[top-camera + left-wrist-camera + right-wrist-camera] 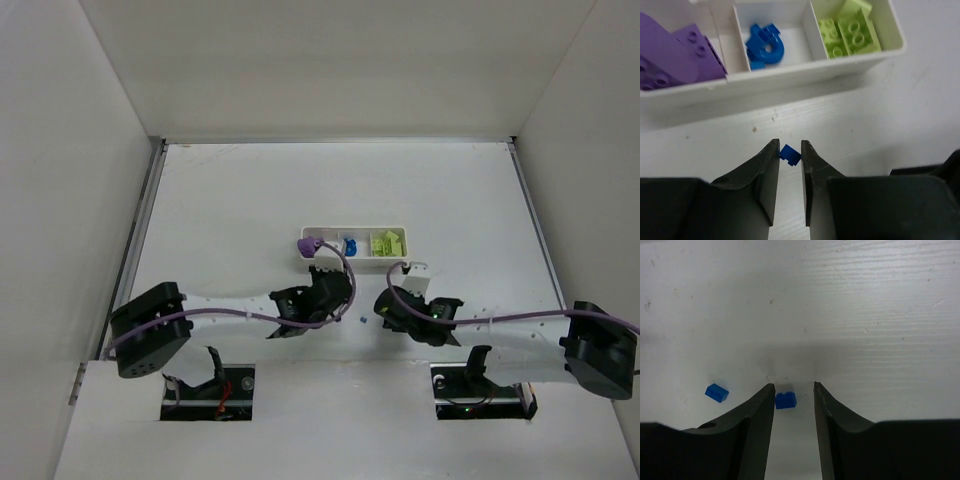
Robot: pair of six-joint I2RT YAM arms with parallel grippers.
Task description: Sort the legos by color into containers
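Observation:
The white tray (pixel 790 70) holds purple pieces (pixel 675 55) in its left compartment, dark-blue pieces (pixel 765 46) in the middle one and yellow-green blocks (pixel 850 32) in the right one. It also shows in the top view (pixel 355 256). My left gripper (pixel 790 150) is shut on a tiny tilted dark-blue brick (pixel 790 154), just in front of the tray; from above it sits at the tray's near side (pixel 325 275). My right gripper (pixel 794 390) is open, low over the table, with a dark-blue brick (pixel 785 399) between its fingers, close against the left finger (pixel 762 410).
Another loose dark-blue brick (pixel 716 392) lies on the table left of the right gripper, seen from above as a blue speck (pixel 359 321) between the two grippers. White walls enclose the table on three sides. Both arms reach toward the middle.

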